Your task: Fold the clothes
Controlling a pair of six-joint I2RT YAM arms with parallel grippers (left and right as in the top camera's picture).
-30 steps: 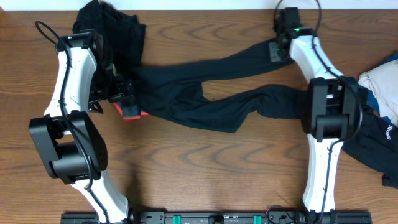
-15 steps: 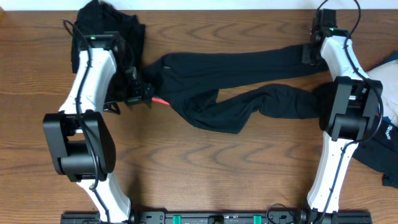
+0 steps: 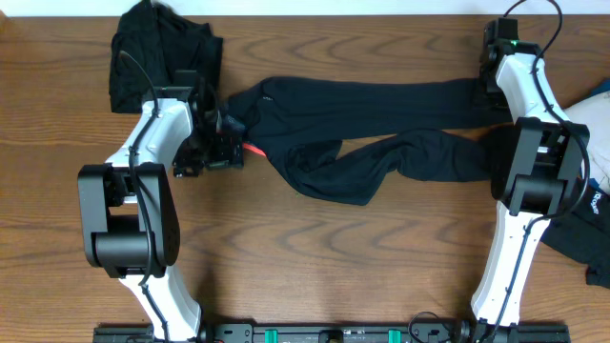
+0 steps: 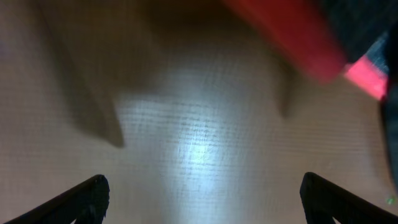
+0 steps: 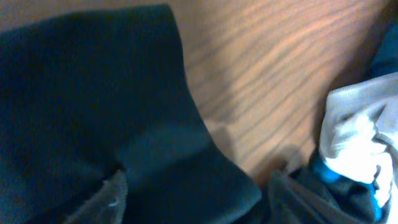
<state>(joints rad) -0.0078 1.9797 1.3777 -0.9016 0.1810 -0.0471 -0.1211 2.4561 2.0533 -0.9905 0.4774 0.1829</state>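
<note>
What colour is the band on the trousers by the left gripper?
Coral-red; the band shows best, if blurred, in the left wrist view.

Counter (image 3: 315, 257): wood, mid-brown, with bold wavy grain running lengthwise and a low sheen. It fills nearly the whole overhead view.
Pale strip (image 3: 286, 7): white, narrow, along the counter's far edge; whether it is wall or floor cannot be told.
Light: even and diffuse from above, with one broad bright patch (image 4: 199, 146) on bare wood in the left wrist view.

Soft matt black cloth trousers (image 3: 381, 95), coral band (image 4: 292, 43) perhaps smoother, wood-grain table (image 3: 334, 257) with slight sheen
</note>
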